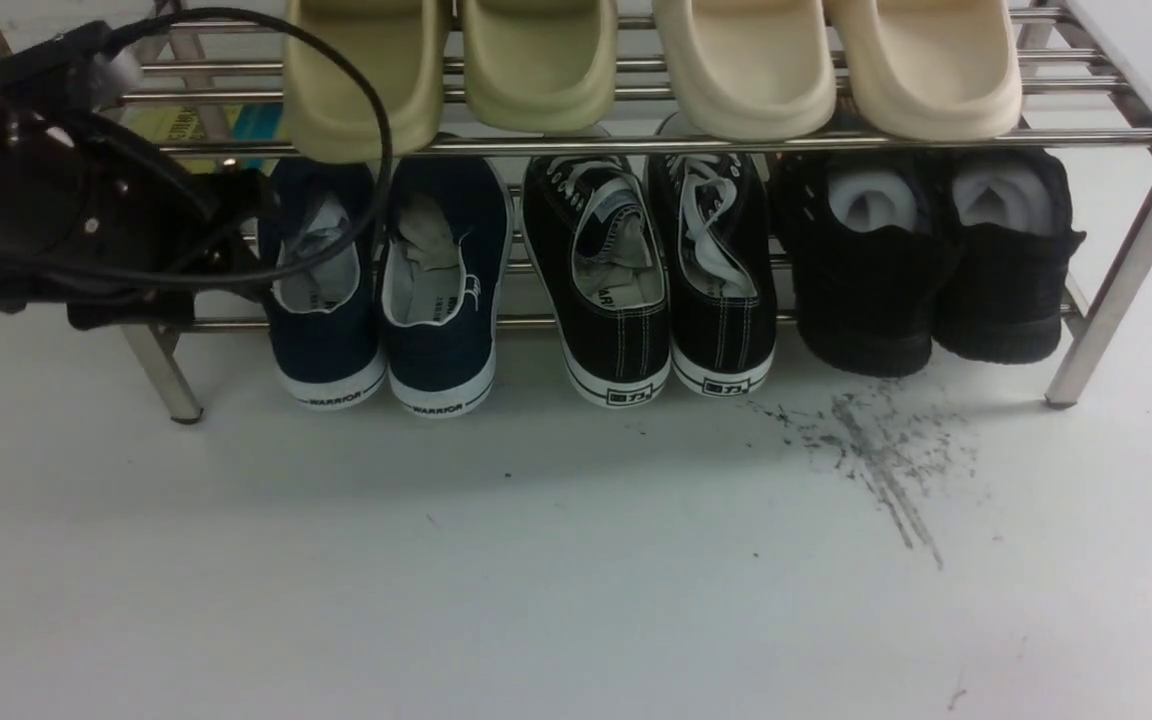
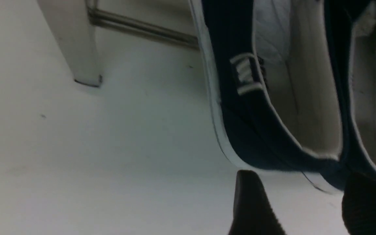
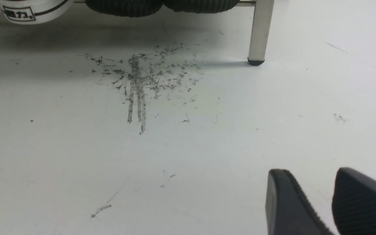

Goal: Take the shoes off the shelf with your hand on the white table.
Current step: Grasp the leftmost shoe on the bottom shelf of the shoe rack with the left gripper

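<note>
The navy shoes (image 1: 321, 300) (image 1: 441, 300) sit on the lower tier of the steel shelf (image 1: 636, 143), at its left end, with their white WARRIOR heels sticking out over the white table (image 1: 576, 560). My left gripper (image 1: 251, 240) hangs just left of the leftmost navy shoe, trailing a black cable. In the left wrist view the left gripper (image 2: 300, 182) is open, its fingers (image 2: 250, 202) just short of that shoe's heel (image 2: 240, 98), with only bare table and the sole's edge between them. My right gripper (image 3: 305, 173) is open low over the table, holding nothing.
Black lace-up sneakers (image 1: 601, 280) and black fuzzy shoes (image 1: 866, 260) fill the rest of the lower tier. Cream slippers (image 1: 746, 60) line the upper tier. Shelf legs (image 1: 166, 375) (image 1: 1106, 310) stand on the table. Dark scuff streaks (image 1: 876, 450) mark the table before the fuzzy shoes.
</note>
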### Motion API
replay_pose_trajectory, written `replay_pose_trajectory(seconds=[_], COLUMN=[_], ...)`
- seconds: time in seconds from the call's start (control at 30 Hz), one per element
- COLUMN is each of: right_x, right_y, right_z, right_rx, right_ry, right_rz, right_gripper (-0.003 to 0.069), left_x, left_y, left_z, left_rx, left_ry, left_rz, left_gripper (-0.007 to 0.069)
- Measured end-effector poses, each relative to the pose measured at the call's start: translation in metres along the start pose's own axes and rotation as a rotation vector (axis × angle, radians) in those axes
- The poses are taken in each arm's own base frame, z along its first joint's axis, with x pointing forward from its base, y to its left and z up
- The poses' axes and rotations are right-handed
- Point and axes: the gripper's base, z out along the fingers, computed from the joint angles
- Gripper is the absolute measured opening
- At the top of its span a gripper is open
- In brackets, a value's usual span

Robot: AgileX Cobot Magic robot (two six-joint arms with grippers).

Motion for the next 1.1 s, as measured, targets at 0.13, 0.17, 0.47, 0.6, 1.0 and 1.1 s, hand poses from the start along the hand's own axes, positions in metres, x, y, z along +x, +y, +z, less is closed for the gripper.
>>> replay_pose_trajectory(seconds=[0.13, 0.17, 0.47, 0.6, 1.0, 1.1], right_x=[0.0, 0.0, 0.0, 0.0, 0.0, 0.0], right_y=[0.0, 0.0, 0.0, 0.0, 0.0, 0.0], right_z=[0.0, 0.0, 0.0, 0.0, 0.0, 0.0], right_rx=[0.0, 0.0, 0.0, 0.0, 0.0, 0.0], right_ry=[0.0, 0.0, 0.0, 0.0, 0.0, 0.0], right_rz=[0.0, 0.0, 0.0, 0.0, 0.0, 0.0], right_gripper=[0.0237, 0.0237, 0.0237, 0.0237, 0.0237, 0.0239], left_x=[-0.013, -0.013, -0.005, -0.003, -0.005, -0.005], left_y=[-0.01, -0.011, -0.026, -0.024, -0.021, -0.022], left_z=[0.023, 0.025, 0.073, 0.086, 0.105, 0.105], left_rx=[-0.094, -0.092, -0.137, -0.15, -0.183, -0.182], left_ry=[-0.051, -0.049, -0.027, -0.009, -0.061, -0.063], left_rz=[-0.014, -0.02, 0.018, 0.027, 0.025, 0.018], left_gripper=[0.0404, 0.0404, 0.0405, 0.0406, 0.0226, 0.0059])
